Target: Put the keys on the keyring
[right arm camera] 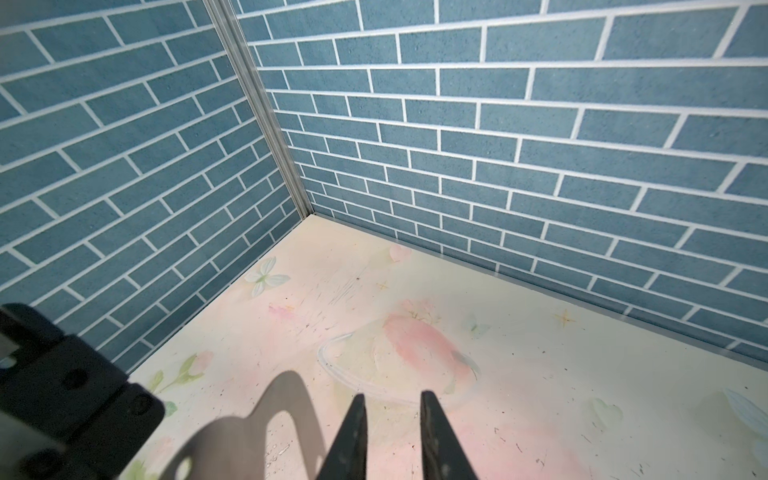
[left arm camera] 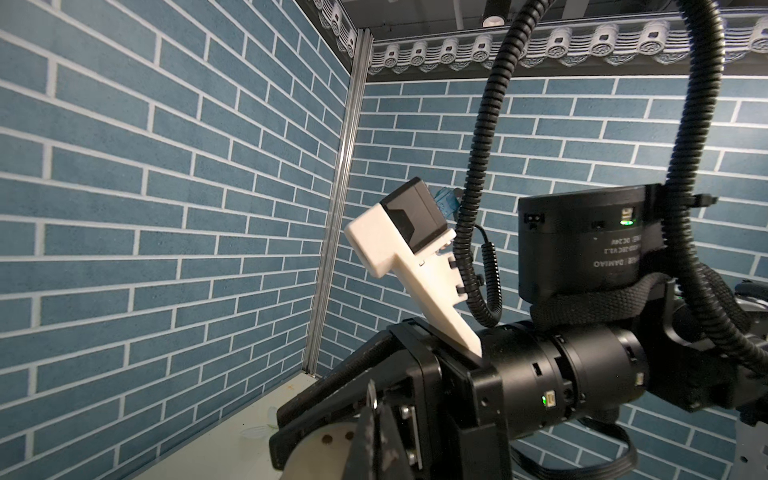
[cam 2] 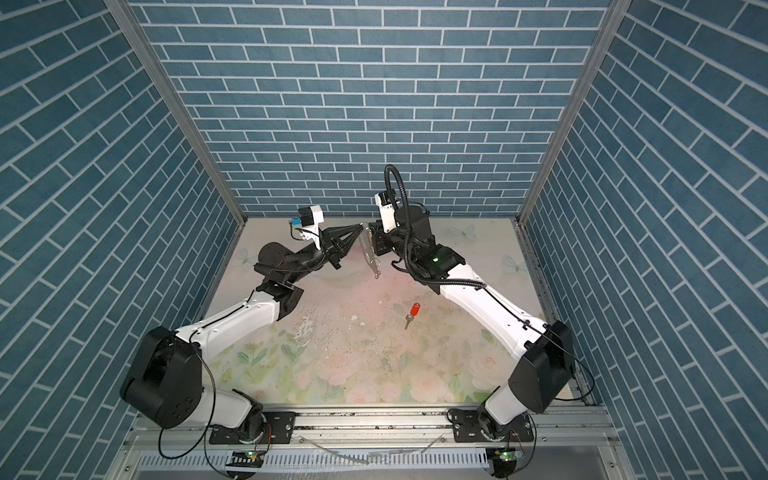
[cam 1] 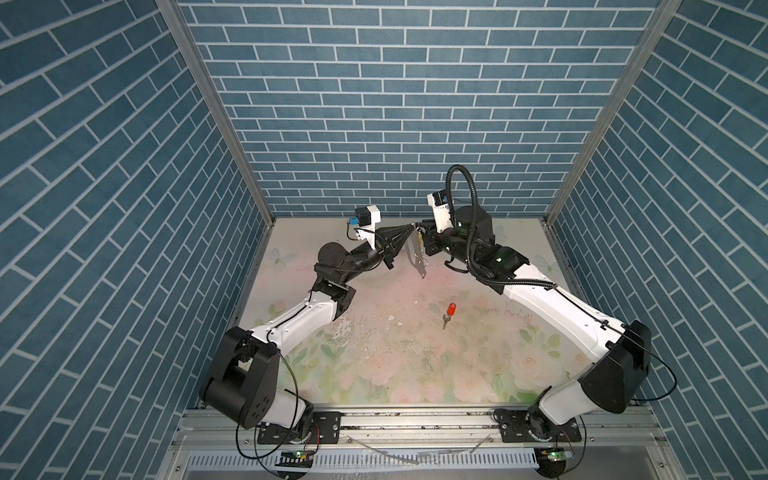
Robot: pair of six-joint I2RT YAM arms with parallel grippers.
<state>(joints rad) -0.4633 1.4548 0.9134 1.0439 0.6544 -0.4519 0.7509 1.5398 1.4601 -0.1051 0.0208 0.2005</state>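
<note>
One of the keys (cam 1: 447, 316) (cam 2: 410, 314), silver with a red tag, lies flat on the floral table, nearer the front than both grippers. The keyring (cam 1: 419, 257) (cam 2: 370, 253) is a flat grey loop hanging in the air at the back centre. My left gripper (cam 1: 410, 227) (cam 2: 360, 227) is shut on its top end, and a silver ring (left arm camera: 371, 392) shows at the fingertips. My right gripper (cam 1: 421, 239) (cam 2: 372, 240) faces it from the right, close to the loop. Its jaws are open, with only table showing between them. In the right wrist view the keyring (right arm camera: 286, 390) hangs blurred beside the right gripper (right arm camera: 392, 409).
Blue brick-pattern walls (cam 1: 374, 104) close in the back and both sides. The table (cam 1: 395, 365) is worn and speckled. A black corrugated cable (cam 1: 453, 183) arcs over the right wrist. A metal rail (cam 1: 415, 419) runs along the front edge.
</note>
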